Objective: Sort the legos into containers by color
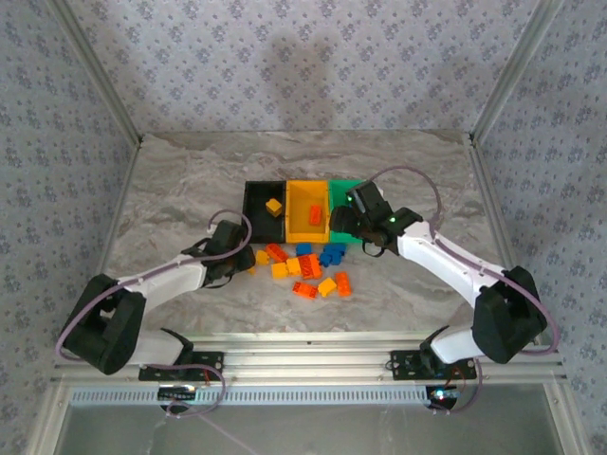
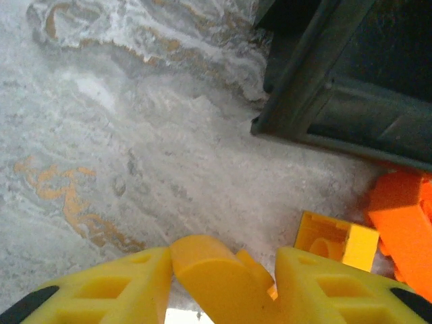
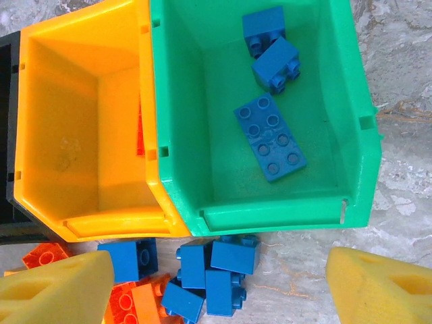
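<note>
Three joined bins stand mid-table: black (image 1: 256,213), yellow-orange (image 1: 308,227) and green (image 1: 349,188). A yellow lego (image 1: 274,206) lies in the black bin and an orange-red one (image 1: 315,212) in the yellow-orange bin. Three blue legos (image 3: 270,135) lie in the green bin (image 3: 223,216). Loose legos (image 1: 305,270) are scattered in front of the bins. My left gripper (image 2: 224,256) (image 1: 247,265) is part open at a yellow lego (image 2: 216,283), low over the table left of the pile. My right gripper (image 3: 219,297) (image 1: 343,226) hangs open above a cluster of blue legos (image 3: 216,273) at the green bin's near wall.
A loose yellow lego (image 2: 335,241) and orange-red legos (image 2: 405,219) lie just right of the left fingers, near the black bin's corner (image 2: 297,115). Marble tabletop (image 1: 171,180) stretches to the left and back. Metal frame posts (image 1: 95,71) rise at the table's corners.
</note>
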Motion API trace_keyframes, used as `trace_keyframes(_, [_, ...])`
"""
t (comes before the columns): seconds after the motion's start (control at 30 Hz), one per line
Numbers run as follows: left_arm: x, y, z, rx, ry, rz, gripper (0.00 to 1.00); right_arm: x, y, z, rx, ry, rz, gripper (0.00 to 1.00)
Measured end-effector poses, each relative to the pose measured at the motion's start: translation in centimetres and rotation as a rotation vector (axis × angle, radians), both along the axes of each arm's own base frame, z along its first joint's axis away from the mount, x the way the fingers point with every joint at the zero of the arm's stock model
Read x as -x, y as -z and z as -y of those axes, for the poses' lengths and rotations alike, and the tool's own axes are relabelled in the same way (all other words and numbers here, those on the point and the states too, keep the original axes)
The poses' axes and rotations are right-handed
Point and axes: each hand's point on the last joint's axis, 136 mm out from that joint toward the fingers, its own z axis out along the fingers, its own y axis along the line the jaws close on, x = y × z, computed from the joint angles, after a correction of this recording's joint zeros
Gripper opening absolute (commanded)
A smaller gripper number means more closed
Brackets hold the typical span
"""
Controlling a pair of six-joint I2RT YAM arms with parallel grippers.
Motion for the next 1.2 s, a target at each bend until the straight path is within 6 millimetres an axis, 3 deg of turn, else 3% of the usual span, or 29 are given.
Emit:
trace_keyframes(0.1, [1.3,0.4,-0.5,0.004,0.001,-0.009,0.52,0.0,-0.1,0.1,-0.002,0.002,0.003,0.84])
trace_keyframes(0.3, [2.7,0.7,-1.1,0.011,0.008,-0.019,0.51,0.0,0.0,0.1,-0.004,0.002,0.005,0.84])
trace_keyframes(0.57, [2.0,0.9,-0.3,0.019,0.026,-0.011,0.27,0.0,0.1,0.2,-0.006,0.007,0.003,0.84])
trace_keyframes(0.77, [2.9,0.4,-0.5,0.010,0.036,-0.022,0.18,0.4,0.1,0.6,-0.011,0.014,0.007,0.85])
trace_keyframes(0.87, [3.7,-0.9,-0.6,0.016,0.050,-0.013,0.18,0.5,0.0,0.8,-0.013,0.017,0.011,0.85])
trace_keyframes(0.97, [3.2,-3.7,-0.1,0.030,0.061,0.021,0.19,0.6,0.3,1.0,-0.014,0.021,0.009,0.85])
trace_keyframes(1.13, [-1.6,-10.4,2.7,0.062,0.084,0.136,0.19,1.2,1.3,1.3,-0.014,0.028,-0.011,0.84])
trace_keyframes(1.2, [-3.9,-11.6,3.9,0.052,0.093,0.155,0.18,1.5,1.8,1.4,-0.012,0.029,-0.023,0.84])
